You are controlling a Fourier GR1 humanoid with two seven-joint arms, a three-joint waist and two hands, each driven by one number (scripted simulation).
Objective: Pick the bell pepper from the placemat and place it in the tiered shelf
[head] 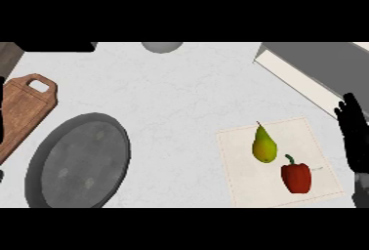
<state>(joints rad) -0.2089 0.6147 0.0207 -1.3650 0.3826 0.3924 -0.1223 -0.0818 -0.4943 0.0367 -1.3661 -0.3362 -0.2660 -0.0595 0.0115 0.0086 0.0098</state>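
Just right of the placemat [249, 171] edge rests the right robot hand [353, 132].

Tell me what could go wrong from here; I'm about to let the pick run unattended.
1. The pear lies right beside the red bell pepper on the placemat, so closing fingers may bump or catch it instead.
2. The right hand is open at the right edge, apart from the pepper; coming in low could shift the placemat.
3. The tiered shelf is only partly visible, so placement may clip its edge.
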